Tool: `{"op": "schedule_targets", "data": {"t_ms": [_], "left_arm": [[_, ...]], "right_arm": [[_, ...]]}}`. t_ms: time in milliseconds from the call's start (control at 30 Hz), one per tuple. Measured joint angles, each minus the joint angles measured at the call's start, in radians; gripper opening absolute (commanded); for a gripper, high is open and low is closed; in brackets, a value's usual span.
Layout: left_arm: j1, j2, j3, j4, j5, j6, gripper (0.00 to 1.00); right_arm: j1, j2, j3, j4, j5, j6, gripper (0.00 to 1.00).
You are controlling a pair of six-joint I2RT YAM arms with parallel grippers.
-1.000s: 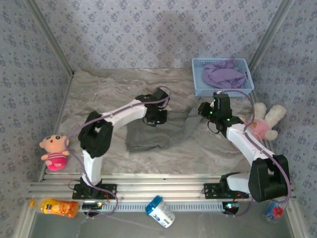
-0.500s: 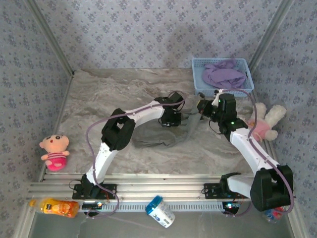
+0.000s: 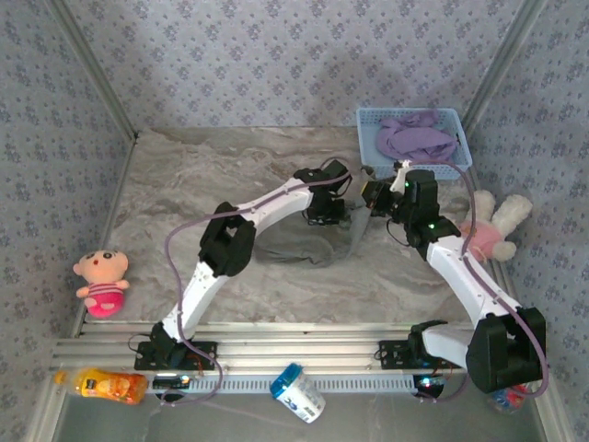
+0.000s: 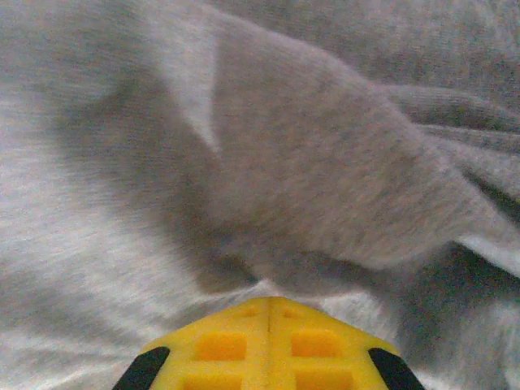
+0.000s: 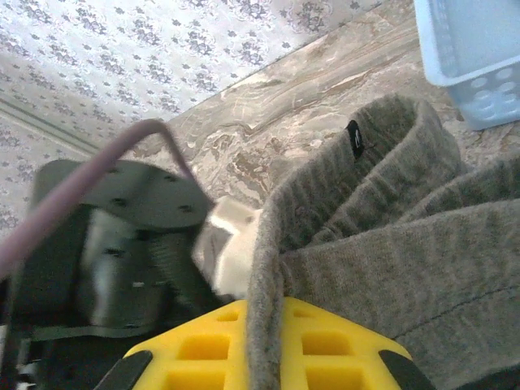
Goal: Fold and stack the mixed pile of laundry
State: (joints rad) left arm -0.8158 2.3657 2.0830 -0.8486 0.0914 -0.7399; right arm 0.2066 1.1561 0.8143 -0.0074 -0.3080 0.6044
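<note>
gray garment (image 5: 382,244) drapes the right gripper (image 5: 264,325), probably pinched, hiding its tips.

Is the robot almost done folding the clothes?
Not nearly. Nothing is folded or stacked yet. Both arms' jaws are shut on the plain gray soft garment, holding one edge raised, mid-fold. The lavender-purple T-shirt lies crumpled in the light blue lattice plastic basket, untouched.
</note>
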Motion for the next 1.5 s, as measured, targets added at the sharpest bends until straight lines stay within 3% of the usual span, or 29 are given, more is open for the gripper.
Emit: {"op": "schedule_targets", "data": {"t_ms": [300, 533, 700, 1033, 1267, 1300, 1333, 1433, 1467, 1500], "left_arm": [[0.141, -0.482, -0.582, 0.03, -0.096, 0.012, 0.0], [0.163, -0.539, -0.904, 0.068, -0.138, -0.021, 0.0], [0.161, -0.542, -0.919, 0.109, -0.138, -0.042, 0.0], [0.156, -0.541, -0.922, 0.154, -0.138, -0.058, 0.0], [0.208, -0.625, -1.011, 0.177, -0.143, -0.066, 0.0], [0.235, -0.663, -1.043, 0.172, -0.146, -0.066, 0.0], [0.266, -0.702, -1.073, 0.168, -0.148, -0.066, 0.0], [0.383, -0.848, -1.163, 0.154, -0.154, -0.065, 0.0], [0.428, -0.897, -1.186, 0.146, -0.158, -0.065, 0.0], [0.46, -0.93, -1.2, 0.141, -0.16, -0.065, 0.01]], "right_arm": [[-0.047, -0.019, 0.0, -0.015, 0.0, -0.022, 0.0], [-0.05, -0.018, 0.0, -0.019, -0.014, -0.03, 0.0], [0.004, 0.021, 0.028, -0.022, -0.013, -0.043, 0.0], [0.344, 0.243, 0.223, 0.019, -0.002, -0.056, 0.0], [0.484, 0.411, 0.336, 0.026, -0.023, -0.064, 0.01], [0.495, 0.428, 0.348, 0.024, -0.027, -0.065, 0.04], [0.503, 0.446, 0.362, 0.021, -0.031, -0.068, 0.16], [0.521, 0.499, 0.424, -0.005, -0.056, -0.076, 0.88], [0.525, 0.519, 0.449, -0.016, -0.069, -0.08, 1.0], [0.529, 0.535, 0.469, -0.025, -0.083, -0.085, 1.0]]}}
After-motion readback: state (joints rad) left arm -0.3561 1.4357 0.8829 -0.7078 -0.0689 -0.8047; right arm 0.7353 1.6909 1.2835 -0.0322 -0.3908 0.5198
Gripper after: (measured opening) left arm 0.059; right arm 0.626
